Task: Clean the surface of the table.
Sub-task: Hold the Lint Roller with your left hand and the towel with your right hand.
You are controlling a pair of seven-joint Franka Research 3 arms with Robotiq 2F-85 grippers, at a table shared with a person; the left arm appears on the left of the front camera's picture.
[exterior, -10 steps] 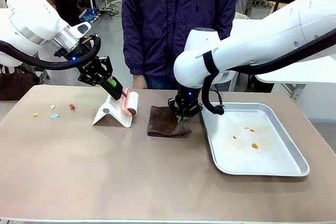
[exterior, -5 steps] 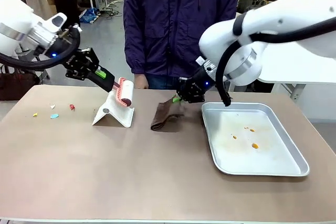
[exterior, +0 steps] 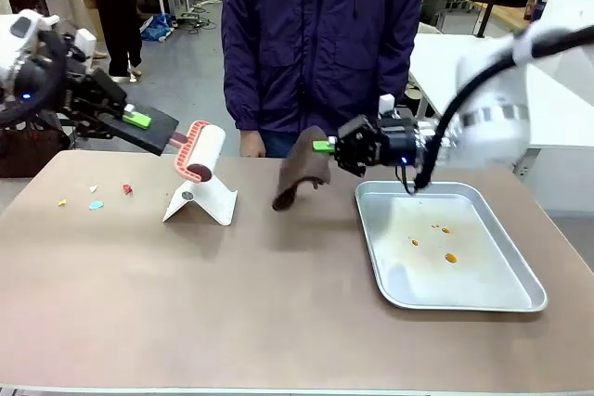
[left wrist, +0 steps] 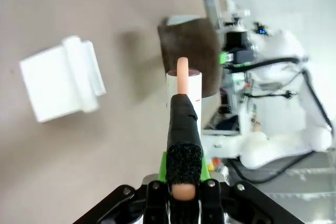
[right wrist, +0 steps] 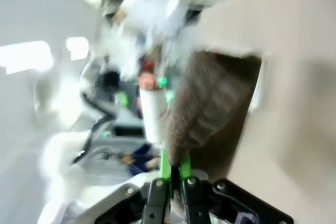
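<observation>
L gripper (exterior: 137,121) clamped on lint roller (exterior: 200,149) handle, roller over white stand (exterior: 200,203). R gripper (exterior: 323,146) pinches brown cloth (exterior: 303,172), which hangs over table (exterior: 232,312) beside tray (exterior: 464,307). Table lies below both. Coloured scraps (exterior: 96,199) sit at its left end, nearer L gripper. No legible writing.

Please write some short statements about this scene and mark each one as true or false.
1. The left gripper is shut on the lint roller, at its handle. True.
2. The brown cloth lies flat on the table. False: it hangs from the shut right gripper.
3. The metal tray is spotless. False: orange stains mark it.
4. Small coloured scraps lie on the table's left part. True.
</observation>
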